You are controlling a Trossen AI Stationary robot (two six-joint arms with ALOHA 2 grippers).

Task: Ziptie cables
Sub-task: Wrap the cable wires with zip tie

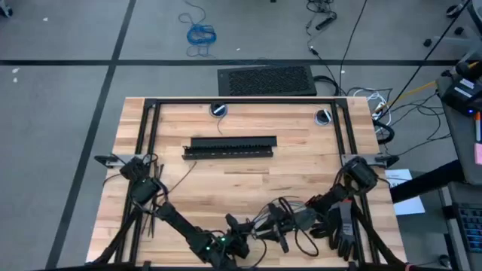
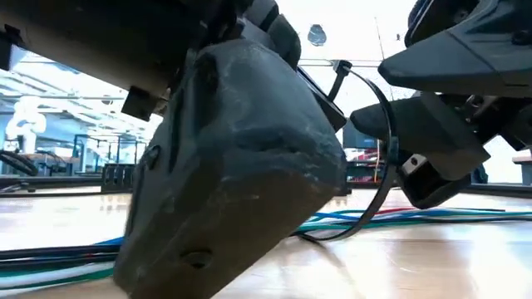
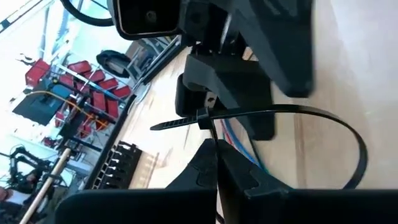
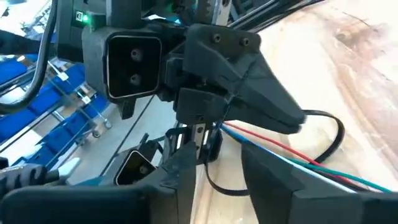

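The cables (image 2: 432, 218), thin blue, green, red and pale wires, lie on the wood near the table's front edge (image 4: 292, 155). A thin dark ziptie (image 3: 311, 115) is looped round them, its head (image 3: 202, 116) up and its pointed tail sticking out of the head. My left gripper (image 3: 214, 171), front centre in the high view (image 1: 235, 241), is shut on the ziptie. My right gripper (image 4: 214, 165) faces it from the right (image 1: 282, 222). It is open, with its fingers on either side of the ziptie and the left fingertips. My left gripper pinches the ziptie's strip just below the head (image 3: 214, 146) between its two fingers. The fingers reach in low over the table from the left. The strip runs back between them, and the loop (image 2: 385, 158) stands upright round the cables, which rest on the table.
A long black bar (image 1: 230, 145) lies at mid table. Two round dark fittings (image 1: 218, 110) (image 1: 323, 117) sit by the far rail of the black frame (image 1: 241, 100). A black mat (image 1: 267, 80) and a coiled blue cord (image 1: 201, 34) lie on the floor beyond.
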